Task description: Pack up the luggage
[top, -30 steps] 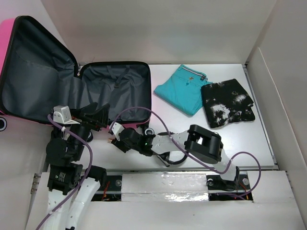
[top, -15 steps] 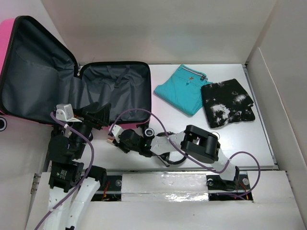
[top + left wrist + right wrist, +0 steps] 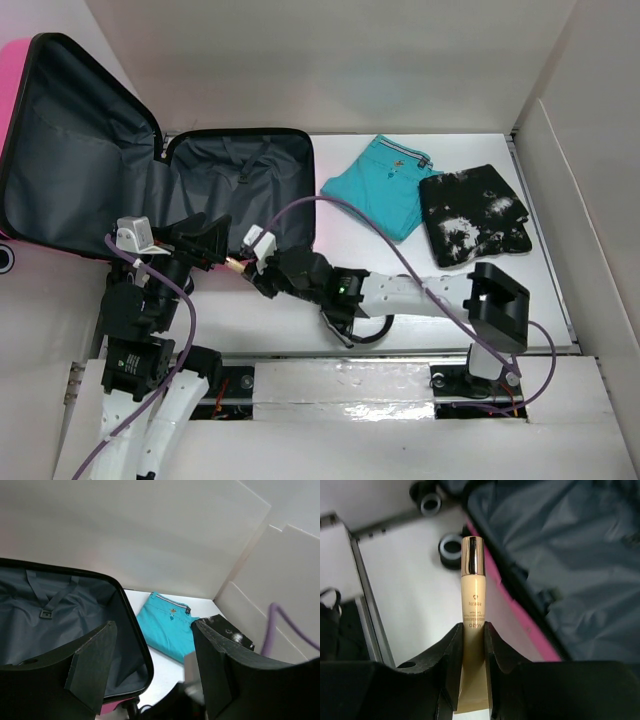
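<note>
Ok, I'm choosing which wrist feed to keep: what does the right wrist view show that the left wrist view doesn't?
Only right wrist: a cream tube with a gold cap, clamped in the right pincer. Only left wrist: the teal garment, the black patterned garment, the open left pincer. Both: the grey lining of the suitcase.

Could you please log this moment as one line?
right claw: shut on cream tube near luggage rim | left claw: open, empty | luggage: open, nothing inside | teal garment, black garment: on table

Luggage [image 3: 240, 190] open at desk [image 3: 530, 290] left; folded cloth [image 3: 378, 185] right of it, second cloth [image 3: 472, 215] farther right; tube [image 3: 472, 595] in right hand [image 3: 473, 635], at luggage front rim.
</note>
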Available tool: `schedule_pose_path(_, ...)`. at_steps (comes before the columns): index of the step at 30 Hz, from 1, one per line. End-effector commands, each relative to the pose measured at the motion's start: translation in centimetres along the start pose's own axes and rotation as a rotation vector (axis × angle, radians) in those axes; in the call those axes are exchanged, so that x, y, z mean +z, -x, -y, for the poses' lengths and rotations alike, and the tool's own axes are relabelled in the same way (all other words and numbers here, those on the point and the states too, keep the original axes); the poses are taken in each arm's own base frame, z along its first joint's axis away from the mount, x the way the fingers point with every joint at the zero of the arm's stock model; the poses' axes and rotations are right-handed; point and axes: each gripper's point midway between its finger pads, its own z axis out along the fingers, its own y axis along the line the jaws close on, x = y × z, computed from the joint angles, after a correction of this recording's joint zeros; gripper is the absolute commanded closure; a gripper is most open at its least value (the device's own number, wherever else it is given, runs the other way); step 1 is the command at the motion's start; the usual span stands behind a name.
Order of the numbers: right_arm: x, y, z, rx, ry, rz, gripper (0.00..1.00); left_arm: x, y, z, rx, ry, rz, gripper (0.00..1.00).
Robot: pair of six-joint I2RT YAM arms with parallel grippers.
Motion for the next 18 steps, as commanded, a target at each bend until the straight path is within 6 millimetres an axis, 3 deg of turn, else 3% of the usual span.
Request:
schedule_pose_path(1,0.6,4.3,3.0,-0.057,-0.086,0.075,0.74,0.2,0.8,0.2,0.014,-0.009,0.039,0.41)
schedule_pose_path(3,1.5,5.3,5.9,-0.064,-0.139,0.085,0.75,0.2,0.8,0.1,0.012,-0.007,0.037,0.41)
schedule_pose_path(4,2.0,7.2,6.8,-0.056,-0.134,0.124,0.76,0.3,0.7,0.1,0.012,-0.006,0.032,0.41)
schedule_pose_path(6,4.0,6.5,10.0,-0.039,-0.172,0.106,0.73,0.2,0.5,0.1,0.012,-0.007,0.03,0.42)
schedule_pose_path(7,4.7,6.5,10.9,-0.032,-0.182,0.104,0.63,0.2,0.6,0.1,0.012,-0.005,0.034,0.42)
schedule_pose_path(8,5.9,6.7,11.7,-0.021,-0.189,0.097,0.33,0.2,0.6,0.0,0.013,0.0,0.034,0.42)
schedule_pose_path(10,6.4,6.8,13.2,-0.001,-0.193,0.084,0.15,0.3,0.5,-0.1,0.016,0.004,0.029,0.42)
schedule_pose_path(12,5.6,8.1,13.4,0.019,-0.182,0.117,0.1,0.3,0.4,-0.2,0.019,0.004,0.025,0.42)
schedule_pose_path(13,5.0,9.1,13.6,0.022,-0.194,0.156,0.1,0.2,0.4,-0.1,0.019,0.0,0.03,0.42)
schedule_pose_path(15,2.4,9.2,13.7,0.025,-0.21,0.168,0.12,0.2,0.4,-0.1,0.022,0.0,0.027,0.42)
schedule_pose_path(16,1.2,9.0,14.7,0.036,-0.255,0.171,0.19,0.3,0.3,-0.1,0.022,0.0,0.021,0.42)
schedule_pose_path(17,-0.2,9.1,15.6,0.051,-0.312,0.186,0.39,0.4,0.2,-0.1,0.022,-0.001,0.019,0.42)
schedule_pose_path(18,-1.4,5.5,15.8,0.055,-0.345,0.128,0.59,0.3,0.2,-0.1,0.022,-0.004,0.018,0.42)
